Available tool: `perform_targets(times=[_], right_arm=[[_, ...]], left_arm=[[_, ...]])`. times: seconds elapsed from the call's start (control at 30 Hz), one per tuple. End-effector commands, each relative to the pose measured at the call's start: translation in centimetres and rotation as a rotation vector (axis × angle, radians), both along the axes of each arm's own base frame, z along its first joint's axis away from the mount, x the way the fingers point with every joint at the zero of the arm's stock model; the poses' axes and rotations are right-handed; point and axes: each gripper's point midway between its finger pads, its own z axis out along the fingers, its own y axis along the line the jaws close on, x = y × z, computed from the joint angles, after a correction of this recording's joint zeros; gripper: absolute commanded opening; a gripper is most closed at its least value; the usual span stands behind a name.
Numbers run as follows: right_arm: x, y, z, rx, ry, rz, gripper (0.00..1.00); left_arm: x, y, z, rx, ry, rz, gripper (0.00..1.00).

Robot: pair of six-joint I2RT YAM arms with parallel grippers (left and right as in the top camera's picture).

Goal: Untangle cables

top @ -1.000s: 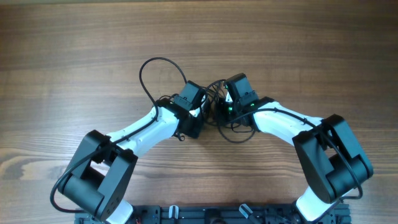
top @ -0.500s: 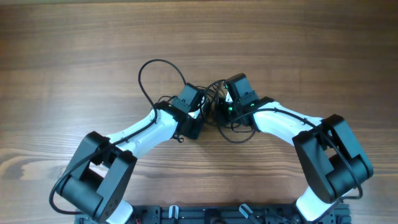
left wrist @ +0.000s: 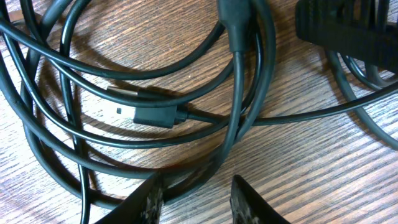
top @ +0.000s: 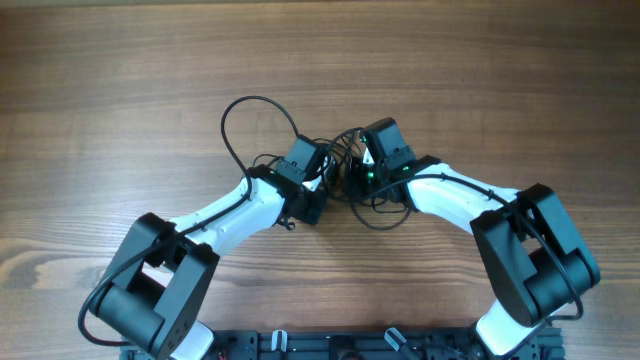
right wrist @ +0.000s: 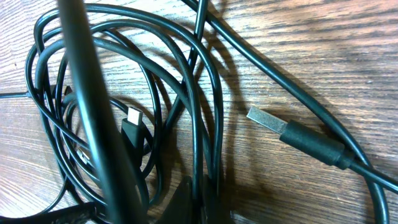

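The cables (top: pixel 343 148) lie as a tangled black bundle at the centre of the worktop (top: pixel 480 70), directly between the two grippers. One loop (top: pixel 228 118) of the left arm's own cable extends to the left and away from the robot and hangs above the wood.

In the left wrist view, several strands curve round one another and cross at several points. A small flat plug (left wrist: pixel 149 111) lies inside the curves with its metal tip pointing left. In the right wrist view, the strands form overlapping ovals. A wide metal plug (right wrist: pixel 292 134) rests on bare wood to their right, and a short plug (right wrist: pixel 132 121) sits inside the ovals. One blurred strand crosses close to the lens from the top to the bottom edge.

The left gripper (left wrist: pixel 199 198) is released. Its fingers (left wrist: pixel 151 202) stand apart at the near edge of the bundle, and one strand curves past just beyond the tips, unpinched.

The right gripper (right wrist: pixel 196 200) is clenched. Several strands run down to its tips; whether any strand is pinched cannot be told.

The left arm (top: pixel 220 215) and right arm (top: pixel 450 195) reach inward from the near edge of the worktop and converge on the bundle.
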Motion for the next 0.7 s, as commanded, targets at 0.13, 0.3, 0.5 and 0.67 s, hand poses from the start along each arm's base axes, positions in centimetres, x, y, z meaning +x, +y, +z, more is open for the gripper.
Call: perform_targets(times=[0.13, 0.3, 0.5, 0.67], right_arm=[[-0.5, -0.8, -1.1, -0.029, 0.036, -0.018, 0.04], [-0.5, -0.8, -1.1, -0.029, 0.037, -0.018, 0.04], [-0.5, -0.8, -1.1, -0.03, 0.037, -0.018, 0.04], [-0.5, -0.8, -1.1, -0.029, 0.037, -0.018, 0.04]], left_arm=[[-0.1, 0.9, -1.5, 0.048, -0.008, 0.003, 0.43], [1.1, 2.0, -1.4, 0.036, -0.017, 0.107, 0.45], [2.1, 4.4, -1.4, 0.024, 0.003, 0.257, 0.49], [1.7, 5.2, -1.7, 0.043, 0.031, 0.272, 0.48]])
